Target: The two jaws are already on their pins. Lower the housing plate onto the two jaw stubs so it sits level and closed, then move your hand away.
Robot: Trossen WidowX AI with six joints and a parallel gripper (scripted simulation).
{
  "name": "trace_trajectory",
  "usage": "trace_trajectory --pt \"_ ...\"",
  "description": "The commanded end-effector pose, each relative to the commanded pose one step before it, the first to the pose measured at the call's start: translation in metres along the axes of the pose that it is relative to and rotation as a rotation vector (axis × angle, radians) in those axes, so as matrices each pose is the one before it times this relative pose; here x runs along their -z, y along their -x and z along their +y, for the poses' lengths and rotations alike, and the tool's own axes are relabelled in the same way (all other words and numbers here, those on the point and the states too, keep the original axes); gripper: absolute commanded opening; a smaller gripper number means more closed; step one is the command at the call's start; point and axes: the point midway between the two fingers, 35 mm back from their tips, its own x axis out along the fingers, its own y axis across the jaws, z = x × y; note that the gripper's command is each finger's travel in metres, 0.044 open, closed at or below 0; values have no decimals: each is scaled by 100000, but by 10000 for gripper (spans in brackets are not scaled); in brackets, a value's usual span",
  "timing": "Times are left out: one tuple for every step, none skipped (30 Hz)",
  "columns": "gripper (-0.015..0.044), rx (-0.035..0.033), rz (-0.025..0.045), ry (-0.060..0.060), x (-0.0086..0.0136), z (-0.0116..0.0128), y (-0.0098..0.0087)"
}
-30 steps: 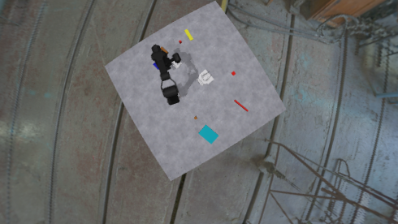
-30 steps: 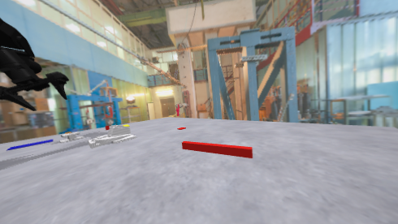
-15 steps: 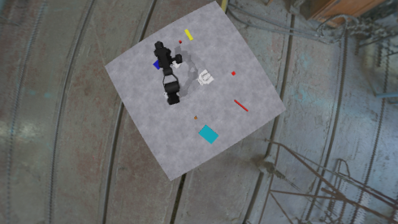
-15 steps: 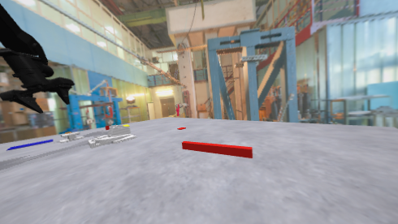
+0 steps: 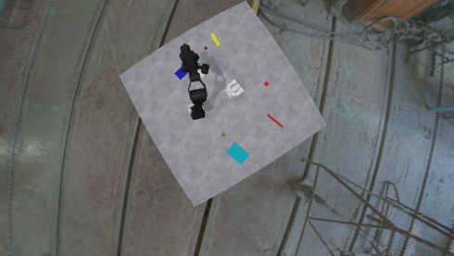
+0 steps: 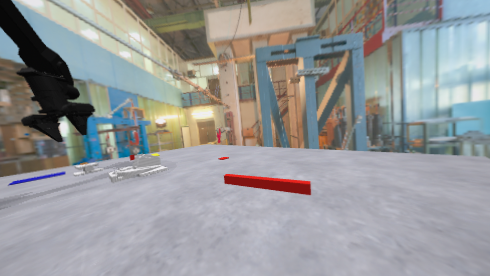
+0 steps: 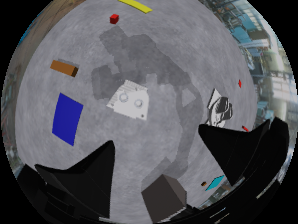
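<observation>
The housing plate [image 5: 203, 74] [image 6: 87, 170] [image 7: 130, 107], white with two round features, lies on the table apart from the jaw assembly. The white jaw assembly [image 5: 234, 88] [image 6: 137, 168] [image 7: 215, 112] stands to its right in the wrist view; its jaws and stubs are too small to tell apart, and dark patches show on it there. My gripper [image 6: 71, 136] [image 7: 158, 137] is open and empty, with its fingers pointing down high above the table. The arm partly covers the plate in the top view.
A blue rectangle [image 5: 180, 74] [image 6: 40, 178] [image 7: 67, 120] and a brown block [image 7: 64, 68] lie left of the plate. A yellow strip [image 5: 215, 40], a red cube [image 5: 206, 47] [image 7: 114, 19], a red bar [image 5: 275, 121] [image 6: 267, 184] and a cyan rectangle [image 5: 237, 153] are farther off.
</observation>
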Motion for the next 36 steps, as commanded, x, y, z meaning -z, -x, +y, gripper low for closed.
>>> trace_trajectory --pt "440 -2479 2549 -8356 -394 262 -701" --pt "440 -575 469 -2059 -100 50 -112" --pt "440 -568 478 -2060 -100 51 -112" --pt "440 -560 487 -2060 -99 52 -112" --pt "440 -552 495 -2061 -98 54 -112" --pt "440 -544 503 -2062 -98 55 -113" --pt "440 -536 511 -2062 -97 56 -113" --pt "440 -528 520 -2063 -96 58 -113" --pt "440 -519 528 -2063 -95 59 -114" --pt "440 -511 535 -2064 -95 60 -114" --pt "440 -502 543 -2064 -94 61 -114" --pt "440 -494 551 -2065 -93 62 -114" --pt "440 -485 558 -2065 -92 64 -115" --pt "440 -476 565 -2066 -91 65 -115" --pt "440 -467 572 -2066 -90 66 -115" --pt "440 -458 579 -2067 -90 67 -116" --pt "440 -449 586 -2067 -89 68 -116" --pt "440 -440 593 -2068 -88 69 -116" --pt "440 -430 599 -2069 -87 70 -116" --pt "440 -421 606 -2069 -86 72 -117" --pt "440 -411 612 -2069 -85 73 -117" --pt "440 -401 618 -2069 -84 74 -117" --pt "440 -323 513 -1704 -68 62 -96" --pt "440 -191 310 -1023 -41 37 -58" --pt "440 -63 104 -341 -13 13 -19" --pt "440 0 0 0 0 0 0" --pt "440 0 0 0 0 0 0" --pt "440 0 0 0 0 0 0" --pt "440 0 0 0 0 0 0" --pt "440 4 -1 -2 0 -1 -164" --pt "440 13 -3 -7 4 -7 -490" --pt "440 25 -3 -12 22 -23 -811" --pt "440 40 1 -16 58 -49 -1043" --pt "440 37 4 -12 66 -52 -796" --pt "440 24 4 -7 49 -37 -474" --pt "440 9 1 -2 18 -13 -157"
